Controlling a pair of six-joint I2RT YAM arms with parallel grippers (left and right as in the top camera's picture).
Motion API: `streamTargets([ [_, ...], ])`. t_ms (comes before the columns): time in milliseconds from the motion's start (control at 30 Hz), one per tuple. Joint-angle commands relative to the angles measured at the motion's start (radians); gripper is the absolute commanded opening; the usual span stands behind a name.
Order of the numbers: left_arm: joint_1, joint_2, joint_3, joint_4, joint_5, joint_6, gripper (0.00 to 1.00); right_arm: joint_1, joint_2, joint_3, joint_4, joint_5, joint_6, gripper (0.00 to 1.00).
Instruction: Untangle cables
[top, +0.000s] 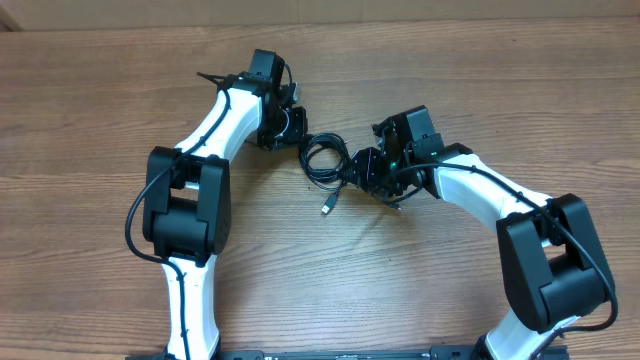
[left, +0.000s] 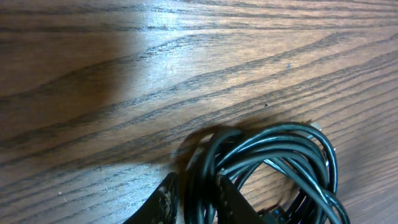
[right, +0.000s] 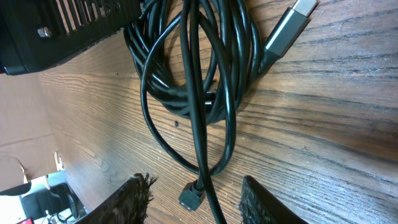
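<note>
**Left gripper** (left: 198, 205): jaws drawn close, pinching a few strands at the left rim of the cables (top: 322, 160). The fingers (left: 166, 200) sit hard against the strands on either side.

**Cables:** one black coil of overlapping loops on the table (top: 430, 70), lying between the two grippers. A silver-tipped plug (top: 328, 207) trails out on the coil's near side.

**Right gripper** (right: 196, 200): jaws spread, gripping nothing. It stands at the coil's right rim, with one strand and a small black plug (right: 191, 196) lying in the gap.

**Hazards:**
- The left pinch takes several strands together, so a pull would likely drag the whole coil or cinch its loops tighter rather than free one cord.
- If the right jaws close where they stand, they may catch the small plug instead of the cord and slip off.
- Both grippers crowd the coil, so any move inward risks them knocking together.

**Room:**
- Wide bare wood lies on the coil's near side.
- More bare wood lies beyond the coil, up to the table's far edge, which is well apart from the coil.
- Directly left and right of the coil, the arms fill the space.
</note>
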Motion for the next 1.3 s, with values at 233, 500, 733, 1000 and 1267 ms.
streamTargets([
  [233, -0.012, 0.022, 0.001, 0.003, -0.080, -0.009, 0.04, 0.002, 0.001, 0.020, 0.002, 0.011, -0.008, 0.54],
  [500, -0.024, -0.006, 0.009, -0.008, -0.068, -0.008, 0.04, 0.001, 0.001, 0.020, -0.020, 0.091, -0.001, 0.74],
  [733, -0.026, -0.143, 0.010, -0.017, -0.068, 0.058, 0.04, -0.003, 0.001, 0.021, -0.037, 0.269, 0.084, 0.87],
  [1000, -0.032, -0.228, 0.010, -0.080, -0.081, 0.175, 0.04, -0.063, 0.001, 0.035, 0.010, 0.241, 0.084, 1.00],
  [1267, -0.032, -0.228, 0.010, -0.124, -0.082, 0.175, 0.04, -0.115, 0.001, 0.034, -0.011, 0.241, 0.110, 1.00],
])
